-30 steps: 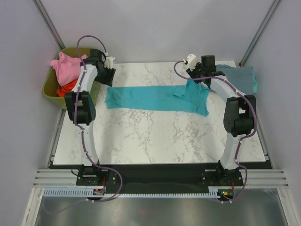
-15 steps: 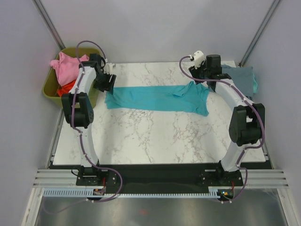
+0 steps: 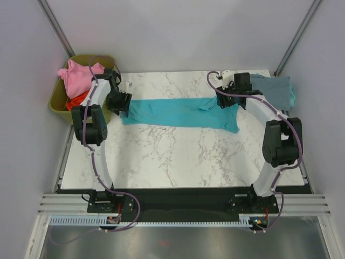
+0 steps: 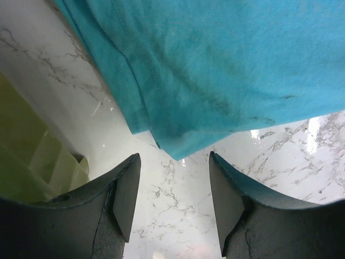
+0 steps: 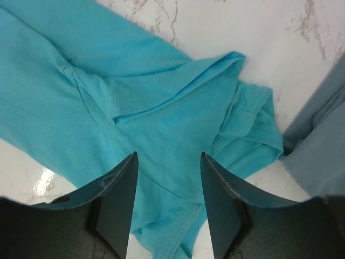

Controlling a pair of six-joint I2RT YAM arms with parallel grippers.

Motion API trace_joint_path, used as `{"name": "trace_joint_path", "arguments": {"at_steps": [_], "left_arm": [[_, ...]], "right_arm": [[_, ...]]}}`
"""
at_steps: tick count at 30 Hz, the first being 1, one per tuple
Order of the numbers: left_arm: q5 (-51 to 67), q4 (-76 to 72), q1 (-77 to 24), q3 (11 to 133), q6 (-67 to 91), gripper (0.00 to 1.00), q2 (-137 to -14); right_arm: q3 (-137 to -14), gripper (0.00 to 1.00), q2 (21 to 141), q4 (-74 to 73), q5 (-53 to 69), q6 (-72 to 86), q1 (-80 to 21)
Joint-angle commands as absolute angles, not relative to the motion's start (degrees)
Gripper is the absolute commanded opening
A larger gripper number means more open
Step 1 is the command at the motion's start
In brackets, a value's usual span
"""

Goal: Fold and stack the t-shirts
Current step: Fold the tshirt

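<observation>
Both arm bases sit at the near edge of the marble table (image 3: 178, 156). Past mid-table the teal t-shirt (image 3: 172, 112) lies in a long narrow band running L to R. Its L end is flat and neat, its R end rumpled w/ sleeve folds.

L gripper (image 4: 173, 156) is at the band's L end, low over the marble. Its fingers are spread w/ nothing btwn them, and the shirt's hem corner is just ahead of the tips.

R gripper (image 5: 168, 156) is over the rumpled R end. Its fingers are spread too, w/ teal cloth below the gap and none pinched.

Farther back in the R corner the grey-blue t-shirt (image 3: 276, 89) lies fairly flat on the table, its edge just beside the teal sleeve.

Far L, on the table's back corner, is the olive-green bin (image 3: 56, 105). The pink t-shirt (image 3: 75, 78) is heaped on top and spills over the rim, w/ the orange-red t-shirt (image 3: 75, 100) under it.
</observation>
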State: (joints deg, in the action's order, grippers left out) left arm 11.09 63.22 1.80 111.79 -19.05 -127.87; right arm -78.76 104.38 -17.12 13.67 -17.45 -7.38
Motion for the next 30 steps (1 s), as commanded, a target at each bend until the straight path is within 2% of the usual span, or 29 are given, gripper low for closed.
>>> {"name": "trace_joint_path", "arguments": {"at_steps": [1, 5, 8, 9, 10, 11, 12, 14, 15, 30], "left_arm": [[10.72, 63.72, 2.20, 113.11, -17.75, 0.61, -130.16], [9.49, 63.72, 0.80, 113.99, -18.19, 0.61, -132.27], [8.88, 63.72, 0.62, 114.26, -18.37, 0.56, -133.33], [8.88, 63.72, 0.70, 114.17, -18.46, 0.50, -133.59], [8.88, 63.81, 0.70, 113.73, -18.81, 0.40, -133.51], [8.96, 63.81, 0.70, 113.73, -18.90, 0.40, -133.33], [8.96, 63.98, 0.62, 113.12, -19.07, 0.24, -132.98], [9.05, 64.34, 0.70, 112.07, -19.68, 0.12, -132.28], [9.05, 64.42, 0.62, 110.84, -19.86, 0.02, -131.93], [9.41, 66.80, 0.62, 102.74, -22.50, 0.02, -125.68]], "right_arm": [[-78.57, 0.57, 105.03, -17.67, 15.12, -15.47, -6.86], [-79.28, 0.58, 105.73, -18.28, 14.94, -15.91, -5.37], [-79.98, 0.58, 105.73, -18.98, 14.85, -16.00, -4.05], [-79.98, 0.58, 105.73, -19.16, 14.77, -16.00, -3.69], [-79.81, 0.58, 105.56, -19.77, 14.50, -16.26, -3.08], [-79.63, 0.58, 105.47, -20.12, 14.50, -16.26, -2.82], [-79.11, 0.58, 105.29, -20.47, 14.50, -16.43, -2.46], [-78.23, 0.58, 104.42, -21.09, 14.50, -16.61, -1.50], [-77.44, 0.58, 104.15, -21.35, 14.50, -16.87, -1.06], [-73.57, 0.59, 100.64, -31.55, 19.07, -20.65, 2.63]]}}
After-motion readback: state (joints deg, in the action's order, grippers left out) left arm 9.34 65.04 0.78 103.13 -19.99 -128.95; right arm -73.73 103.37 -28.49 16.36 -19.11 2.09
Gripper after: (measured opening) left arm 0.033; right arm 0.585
